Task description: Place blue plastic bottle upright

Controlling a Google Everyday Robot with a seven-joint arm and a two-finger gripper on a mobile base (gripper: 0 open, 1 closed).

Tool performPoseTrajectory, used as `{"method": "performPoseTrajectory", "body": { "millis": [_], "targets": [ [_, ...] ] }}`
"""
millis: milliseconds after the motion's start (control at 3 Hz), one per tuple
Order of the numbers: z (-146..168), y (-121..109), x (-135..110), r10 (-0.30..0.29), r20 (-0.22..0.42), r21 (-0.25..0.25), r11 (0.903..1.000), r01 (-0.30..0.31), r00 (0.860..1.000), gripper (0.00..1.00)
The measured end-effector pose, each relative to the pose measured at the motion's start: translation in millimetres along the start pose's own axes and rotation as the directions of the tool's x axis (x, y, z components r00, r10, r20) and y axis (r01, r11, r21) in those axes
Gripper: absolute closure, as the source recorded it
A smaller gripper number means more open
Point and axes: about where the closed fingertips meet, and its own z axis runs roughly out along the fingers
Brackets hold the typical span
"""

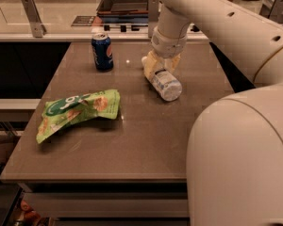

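Note:
The blue plastic bottle [164,82] is small and clear with a pale speckled label. It lies on its side on the brown table [146,140], right of centre, with its base end towards me. My gripper [159,64] hangs from the white arm straight over the bottle's far end, its pale fingers on either side of the bottle near the cap end. The cap pokes out to the left of the gripper.
A dark blue soda can [102,51] stands upright at the back left of the table. A green crumpled snack bag [78,111] lies at the left. My large white arm and body [240,159] fill the right foreground. A counter with a tray [125,1] runs behind the table.

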Motion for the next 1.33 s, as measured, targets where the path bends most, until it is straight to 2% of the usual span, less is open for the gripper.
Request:
{"method": "performPoseTrajectory", "body": {
  "millis": [333,667,1000,1333],
  "targets": [
    [-6.2,-13.1,7.7,0.034,0.057,-0.026,0.9991,-0.033,0.998,1.00],
    [-16.2,-26.0,21.0,0.075,0.122,-0.056,0.9960,-0.069,0.990,1.00],
    [-27.9,-37.6,34.3,0.114,0.190,-0.074,0.9920,-0.102,0.975,1.00],
    [-44.9,-47.9,38.9,0.143,0.282,-0.076,0.9891,-0.126,0.949,1.00]
  ]
}}
